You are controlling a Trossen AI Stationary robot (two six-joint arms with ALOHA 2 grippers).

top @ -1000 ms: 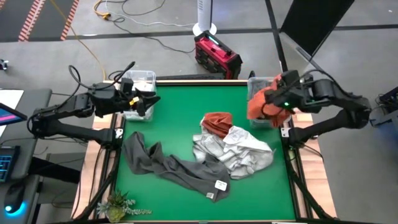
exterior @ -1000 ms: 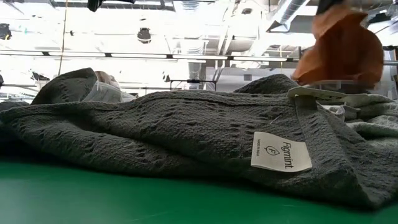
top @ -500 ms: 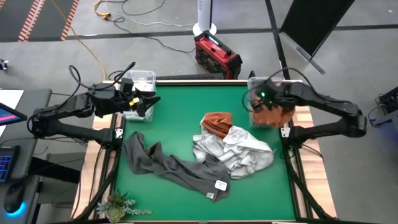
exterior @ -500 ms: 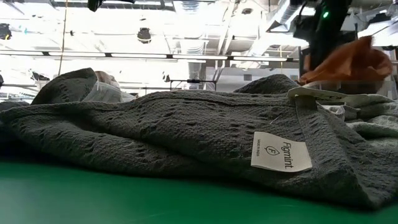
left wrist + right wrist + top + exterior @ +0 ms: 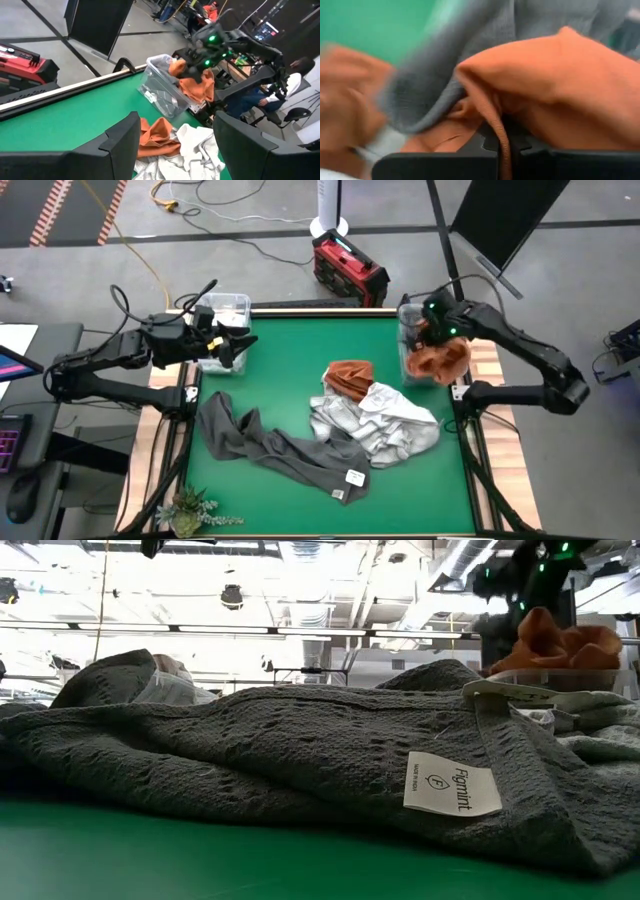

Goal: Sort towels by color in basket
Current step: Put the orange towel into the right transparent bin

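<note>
Rust-orange towel [image 5: 437, 361] sat bunched in the clear bin [image 5: 410, 315] at the table's far right, right gripper [image 5: 436, 338] clenched on it. Left gripper [image 5: 240, 340] hung released near the far-left bin [image 5: 228, 302]. Low view: dark grey towel [image 5: 300, 765] up front. Right wrist: orange cloth pinched between the fingers [image 5: 445, 165].

Grey floor [image 5: 250, 220], trailing cables [image 5: 215, 198], red case [image 5: 350, 270], perhaps a toolbox

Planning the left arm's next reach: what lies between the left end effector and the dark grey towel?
High view: the near end of the clear left bin and a strip of bare green table separate the left end effector from the dark grey towel.
</note>
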